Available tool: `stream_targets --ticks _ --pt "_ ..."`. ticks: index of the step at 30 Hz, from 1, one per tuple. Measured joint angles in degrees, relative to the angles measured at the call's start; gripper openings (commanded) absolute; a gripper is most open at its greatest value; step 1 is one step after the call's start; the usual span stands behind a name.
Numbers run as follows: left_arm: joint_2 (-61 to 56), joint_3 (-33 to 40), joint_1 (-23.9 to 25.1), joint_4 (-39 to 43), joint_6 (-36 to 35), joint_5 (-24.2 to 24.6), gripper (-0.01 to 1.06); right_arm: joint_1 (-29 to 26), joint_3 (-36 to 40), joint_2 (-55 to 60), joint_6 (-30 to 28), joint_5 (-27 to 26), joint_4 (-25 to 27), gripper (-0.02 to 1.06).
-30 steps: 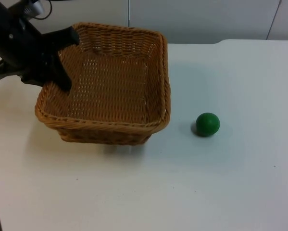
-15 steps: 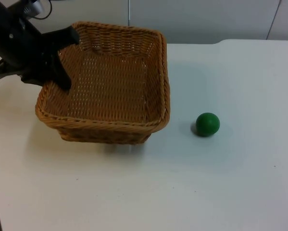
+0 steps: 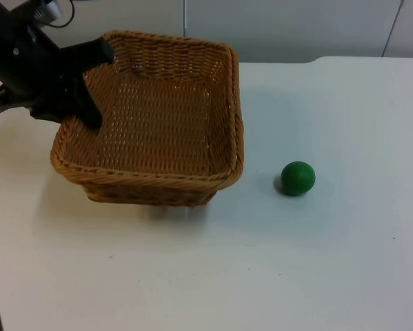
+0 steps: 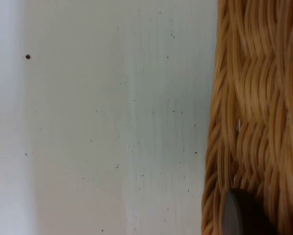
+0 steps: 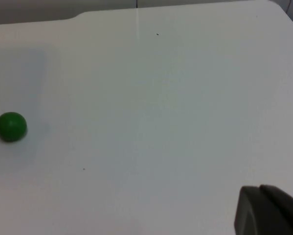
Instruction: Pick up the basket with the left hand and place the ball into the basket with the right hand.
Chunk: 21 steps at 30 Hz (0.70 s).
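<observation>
White table: wicker basket pinched at far-left rim by left gripper; green ball right of basket, awaiting right-arm pickup; right gripper state: closed, empty

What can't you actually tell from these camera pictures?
- Top view: the left gripper straddles the basket rim; its own arm hides how firmly it bites.
- Top view: whether the basket's underside touches the table.
- Right wrist view: right gripper's fingertip is cut off, far from the ball.
</observation>
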Motion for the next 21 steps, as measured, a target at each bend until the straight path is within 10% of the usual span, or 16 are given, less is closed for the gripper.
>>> stream_targets --ticks 21 --pt "0.00 0.00 0.00 0.00 -0.13 0.00 0.00 0.00 -0.09 7.11 0.00 -7.90 -0.12 0.00"
